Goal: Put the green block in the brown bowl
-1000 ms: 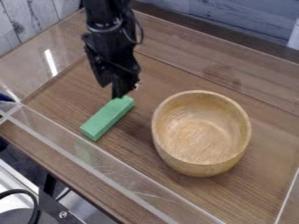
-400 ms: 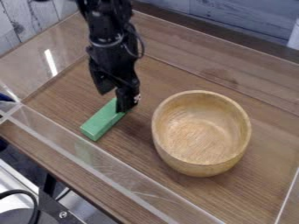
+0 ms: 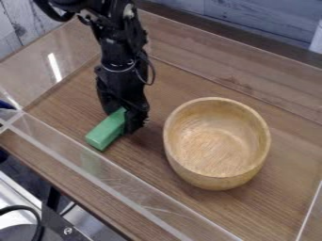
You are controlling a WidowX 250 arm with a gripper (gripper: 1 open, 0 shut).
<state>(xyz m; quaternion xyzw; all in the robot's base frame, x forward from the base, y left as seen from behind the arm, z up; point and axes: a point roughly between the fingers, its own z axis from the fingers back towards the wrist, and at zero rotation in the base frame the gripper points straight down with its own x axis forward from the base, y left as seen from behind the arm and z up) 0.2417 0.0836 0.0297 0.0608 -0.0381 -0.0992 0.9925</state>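
The green block (image 3: 105, 132) lies flat on the wooden table, left of the brown bowl (image 3: 217, 142). My black gripper (image 3: 122, 115) has come down over the block's far end, its jaws open and straddling that end. The upper part of the block is hidden behind the fingers (image 3: 135, 114). I cannot tell whether the fingers touch the block. The bowl is empty and stands upright to the right of the gripper.
A clear plastic wall (image 3: 75, 165) runs along the front and left of the table (image 3: 239, 66). A white wood-plank wall lies at the back left.
The gripper has dropped lower and shifted slightly toward the front, coming down around the block's far end. Its jaws have stayed open. Block and bowl have not moved.
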